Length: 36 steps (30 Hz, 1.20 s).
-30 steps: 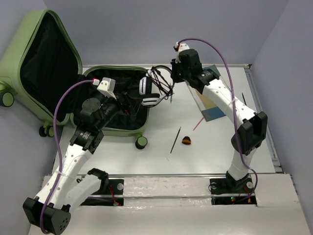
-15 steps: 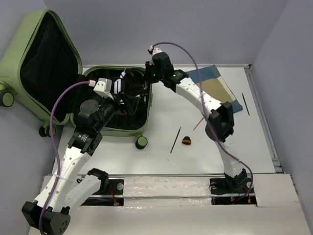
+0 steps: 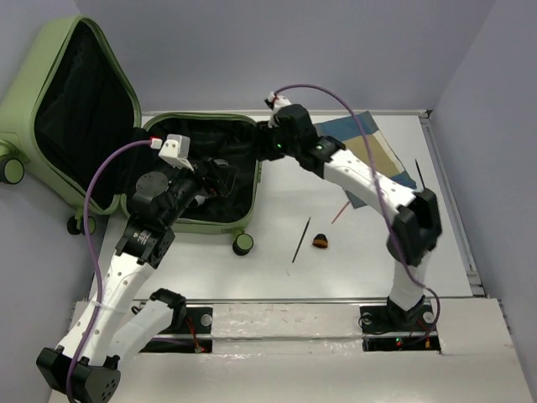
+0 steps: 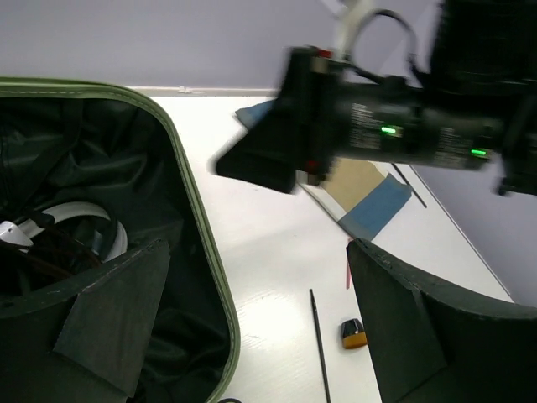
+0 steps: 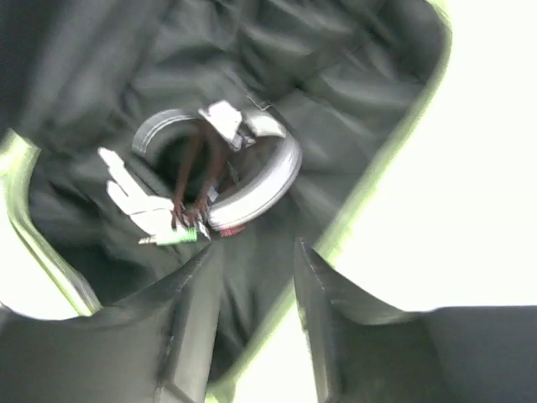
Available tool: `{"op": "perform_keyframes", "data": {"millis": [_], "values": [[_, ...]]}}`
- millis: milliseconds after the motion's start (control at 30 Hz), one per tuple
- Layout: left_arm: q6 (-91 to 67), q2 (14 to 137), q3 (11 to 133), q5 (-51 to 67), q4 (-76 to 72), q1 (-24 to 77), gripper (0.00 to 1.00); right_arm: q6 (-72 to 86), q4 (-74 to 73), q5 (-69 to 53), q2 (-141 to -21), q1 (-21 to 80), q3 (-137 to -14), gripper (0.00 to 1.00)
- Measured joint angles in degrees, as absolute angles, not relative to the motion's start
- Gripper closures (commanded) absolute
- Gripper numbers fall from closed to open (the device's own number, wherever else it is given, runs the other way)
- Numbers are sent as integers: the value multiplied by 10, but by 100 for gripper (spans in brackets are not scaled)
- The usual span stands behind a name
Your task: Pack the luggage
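Left gripper (image 4: 256, 290) jaws wide, right gripper (image 5: 258, 252) jaws narrow, both empty above luggage (image 3: 201, 225); arm lettering (image 4: 369, 117) blurred.

A white table (image 3: 361, 269) is being shown from above, being closed in by plain lavender-grey walls: a back wall (image 3: 294, 50) behind its far edge and a side wall (image 3: 503, 126) along its right. A thin raised strip (image 3: 453, 218) is being run down the table's right edge. Pale off-white boards (image 3: 285, 315) are being laid across the near edge. Everything is being lit by soft, even light, with only faint shadows being cast on the tabletop, which is being washed out to bright white in the right wrist view
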<state>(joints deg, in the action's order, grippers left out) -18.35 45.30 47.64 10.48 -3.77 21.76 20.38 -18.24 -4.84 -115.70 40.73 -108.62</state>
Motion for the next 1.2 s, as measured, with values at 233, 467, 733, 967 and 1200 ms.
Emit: {"op": "perform_keyframes", "data": {"millis": [233,467,733,967,1200], "values": [[-188,451,476,120,-42,223,1,185,-180,44,-896,396,-780,69],[-194,451,476,140,-52,226,1,242,-255,97,-833,396,-570,26],[-194,451,476,146,-57,232,1,285,-283,119,-842,394,-535,29],[-194,451,476,148,-57,235,1,300,-283,120,-895,394,-535,40],[-194,451,476,148,-57,236,1,309,-283,121,-923,394,-534,43]]}}
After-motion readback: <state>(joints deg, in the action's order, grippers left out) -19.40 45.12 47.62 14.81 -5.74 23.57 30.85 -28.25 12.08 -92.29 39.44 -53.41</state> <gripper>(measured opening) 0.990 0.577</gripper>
